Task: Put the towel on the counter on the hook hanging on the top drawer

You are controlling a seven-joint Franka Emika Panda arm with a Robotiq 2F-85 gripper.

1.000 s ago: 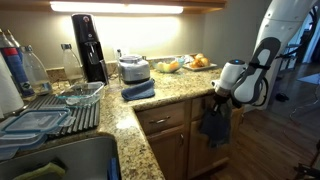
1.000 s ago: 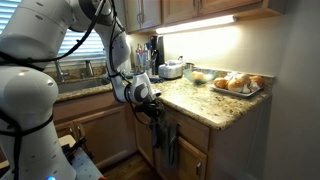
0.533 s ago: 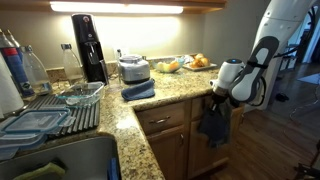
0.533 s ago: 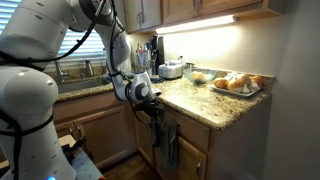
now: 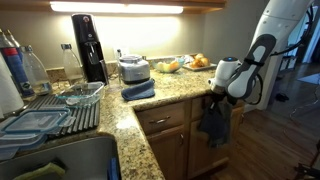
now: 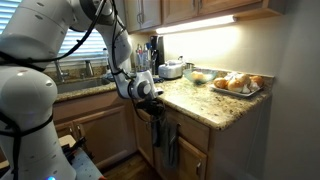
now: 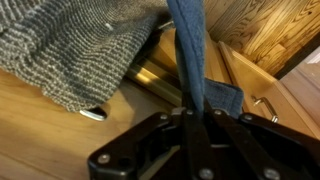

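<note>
The slate-blue towel (image 5: 213,123) hangs from my gripper (image 5: 217,97) in front of the wooden cabinet, just below the edge of the granite counter (image 5: 172,90). It shows in both exterior views, also as a dark hanging cloth (image 6: 166,141) under my gripper (image 6: 150,106). In the wrist view my gripper (image 7: 194,118) is shut on a narrow fold of the towel (image 7: 189,55). The top drawer (image 5: 162,120) is beside it. I cannot make out the hook.
A folded blue towel with a lighter layer (image 5: 138,90) lies on the counter by a toaster (image 5: 133,69). A grey knit towel (image 7: 75,40) hangs close to the wood front. Fruit plates (image 6: 238,84), a dish rack (image 5: 55,108) and a sink (image 5: 60,160) are around.
My gripper with the towel has barely moved. The towel still hangs from it.
</note>
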